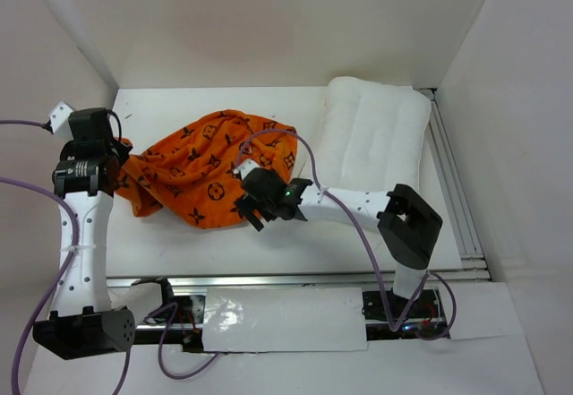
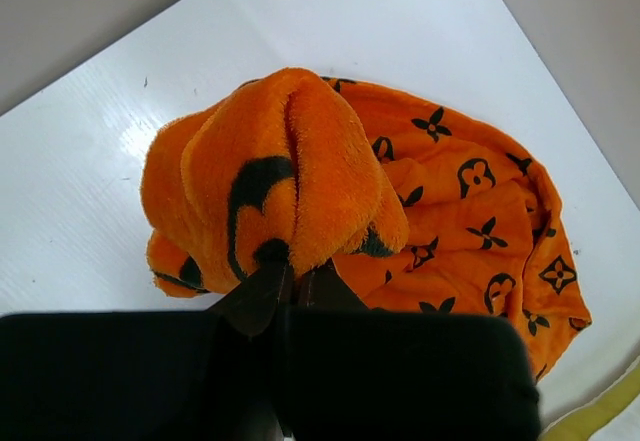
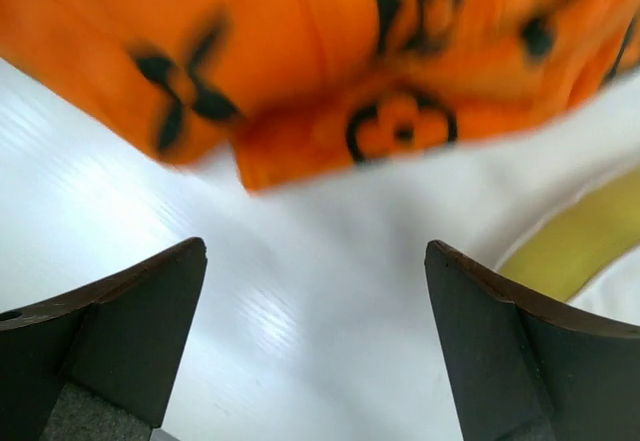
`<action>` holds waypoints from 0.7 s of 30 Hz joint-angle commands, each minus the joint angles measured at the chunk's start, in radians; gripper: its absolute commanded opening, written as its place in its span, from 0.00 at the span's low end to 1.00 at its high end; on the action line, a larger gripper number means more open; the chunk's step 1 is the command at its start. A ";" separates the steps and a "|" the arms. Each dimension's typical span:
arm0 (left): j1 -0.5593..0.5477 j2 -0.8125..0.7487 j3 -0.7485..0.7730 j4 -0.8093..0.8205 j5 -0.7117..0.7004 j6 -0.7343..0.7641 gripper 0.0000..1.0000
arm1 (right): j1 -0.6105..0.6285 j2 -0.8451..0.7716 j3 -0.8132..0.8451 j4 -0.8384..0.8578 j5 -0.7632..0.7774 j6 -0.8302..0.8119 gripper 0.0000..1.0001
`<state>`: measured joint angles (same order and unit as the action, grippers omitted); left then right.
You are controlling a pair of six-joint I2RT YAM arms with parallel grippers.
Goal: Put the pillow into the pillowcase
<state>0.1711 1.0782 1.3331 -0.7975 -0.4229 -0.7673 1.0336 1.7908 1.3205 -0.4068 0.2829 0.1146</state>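
So the pillowcase (image 1: pixel 201 167) is lying in a crumpled heap on the white table (image 1: pixel 179 243), a bit toward 10 o'clock from the middle in the top view. The pillow (image 1: pixel 372 140) is flat on the table out at about 2 o'clock. Its near-left edge sits right next to the heap, and I can't tell if they actually touch. Pillow's fully outside the case.

The left gripper (image 1: pixel 121 164) is at the 9 o'clock end of the heap. In the left wrist view its fingertips (image 2: pixel 262 291) are pinched together on a bunched fold of the orange fabric (image 2: pixel 290 161), which is lifted high up off the table. A sliver of the pillow's yellow seam (image 2: pixel 600 411) shows at 5 o'clock in that view.

The right gripper (image 1: pixel 251 209) is at the heap's 5 o'clock edge. Its wrist view is blurry, but the two dark fingers (image 3: pixel 140 311) are spread wide with only bare table between them, holding nothing. The case's edge (image 3: pixel 300 41) is just ahead at 12 o'clock, and the yellow seam (image 3: pixel 570 241) is at 3 o'clock.
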 commanded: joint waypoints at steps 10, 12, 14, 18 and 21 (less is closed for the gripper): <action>0.007 -0.012 0.021 -0.008 -0.017 -0.007 0.00 | -0.015 0.131 -0.017 0.138 0.021 -0.025 0.96; 0.007 -0.012 0.021 -0.008 -0.017 0.002 0.00 | -0.029 0.178 0.009 0.149 -0.025 -0.035 0.96; 0.007 -0.003 0.032 -0.018 -0.017 0.002 0.00 | -0.052 0.206 0.052 0.149 -0.054 -0.035 0.95; 0.007 0.006 0.054 -0.019 -0.017 0.011 0.00 | -0.102 0.226 0.033 0.203 -0.160 -0.035 0.89; 0.007 0.015 0.063 -0.019 -0.017 0.011 0.00 | -0.148 0.216 -0.023 0.287 -0.369 -0.024 0.74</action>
<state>0.1726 1.0962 1.3487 -0.8379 -0.4248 -0.7628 0.9234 2.0079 1.3262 -0.2298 0.1005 0.0891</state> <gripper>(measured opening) 0.047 0.774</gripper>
